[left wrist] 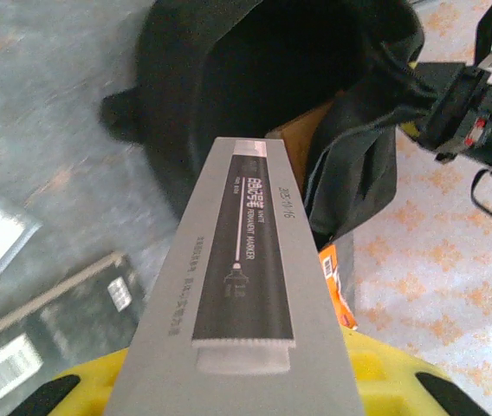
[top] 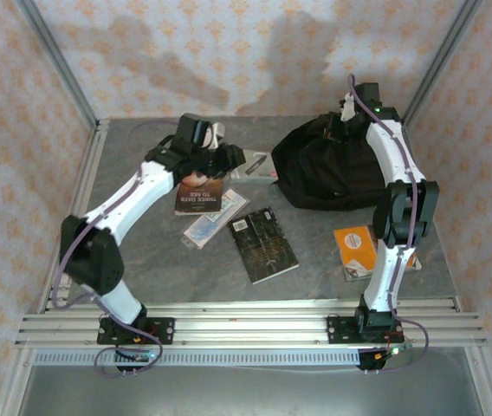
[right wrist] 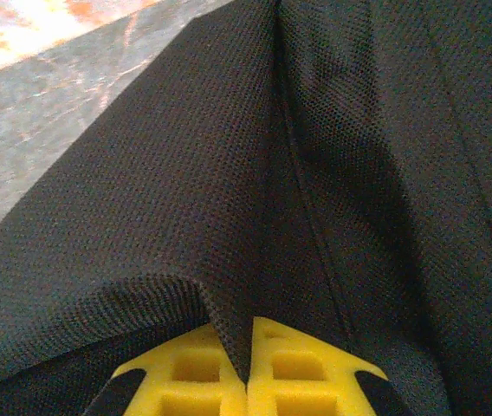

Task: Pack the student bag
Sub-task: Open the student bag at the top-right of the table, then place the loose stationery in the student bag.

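student bag sits far right on the surface, soft floppy cloth, prob light. right pincer is squeezed fully shut on a fold of it, rim fabric's the spot to grab imo. left pincer is closed round a grey marker box.

Marker box cut at btm edge, orange book partly behind R arm

The arms have white links, black joints, purple cables and yellow jaws.
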Tool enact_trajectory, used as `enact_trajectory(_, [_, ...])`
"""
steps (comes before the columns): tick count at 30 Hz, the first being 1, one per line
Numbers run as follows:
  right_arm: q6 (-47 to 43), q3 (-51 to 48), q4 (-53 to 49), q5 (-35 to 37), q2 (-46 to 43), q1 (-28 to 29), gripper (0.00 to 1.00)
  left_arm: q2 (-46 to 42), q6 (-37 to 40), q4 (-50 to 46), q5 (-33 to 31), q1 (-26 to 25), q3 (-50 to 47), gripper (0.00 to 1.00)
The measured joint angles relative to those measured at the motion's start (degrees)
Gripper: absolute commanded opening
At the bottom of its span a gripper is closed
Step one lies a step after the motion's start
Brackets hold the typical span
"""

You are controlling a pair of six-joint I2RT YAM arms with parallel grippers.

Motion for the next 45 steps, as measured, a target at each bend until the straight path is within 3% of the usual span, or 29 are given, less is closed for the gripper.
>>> enact_trajectory(8, [1.36,-1.84,0.09,-7.5,-0.13,0.07,0.02,19.02,0.02,0.79,-0.96,-5.05,16.85,0.2])
enact_trajectory(9, [1.44,-2.25,0.09,-7.87,-0.26,0.07,0.07,20.98,-0.02,0.83,-0.96,-5.38,18.47,0.2])
enact_trajectory(13, [2.86,-3.28,0.35,-10.14,-0.79,0.07,0.48,26.29,-1.2,1.66,-0.11,-6.23,23.02,0.2])
enact_trajectory(16, [3.89,-3.96,0.74,-10.91,-1.99,0.22,0.59,27.5,-2.01,2.75,0.98,-6.97,24.83,0.21])
enact_trajectory(25, [7.21,-10.99,3.15,-4.81,-14.16,0.22,0.63,25.38,-7.93,16.68,4.39,-8.46,19.08,0.2])
enact_trajectory(33, [8.68,-11.23,3.93,-3.65,-17.66,0.83,0.72,25.38,-12.5,21.84,5.46,-8.63,18.82,0.2])
enact_trajectory(40, [8.26,-10.01,2.6,1.77,-16.63,2.36,0.66,25.53,-13.55,22.62,5.53,-9.31,19.5,0.2])
enact_trajectory(41, [8.04,-9.27,2.16,3.15,-15.93,2.43,0.6,25.55,-13.55,22.64,5.55,-9.4,19.71,0.2])
enact_trajectory(43, [7.78,-7.82,1.49,5.2,-14.49,2.43,0.36,25.55,-13.55,22.73,5.6,-9.51,19.89,0.2])
enact_trajectory(45, [7.37,-6.1,0.74,6.86,-12.76,2.4,0.05,25.59,-13.51,22.75,5.68,-9.6,20.09,0.2])
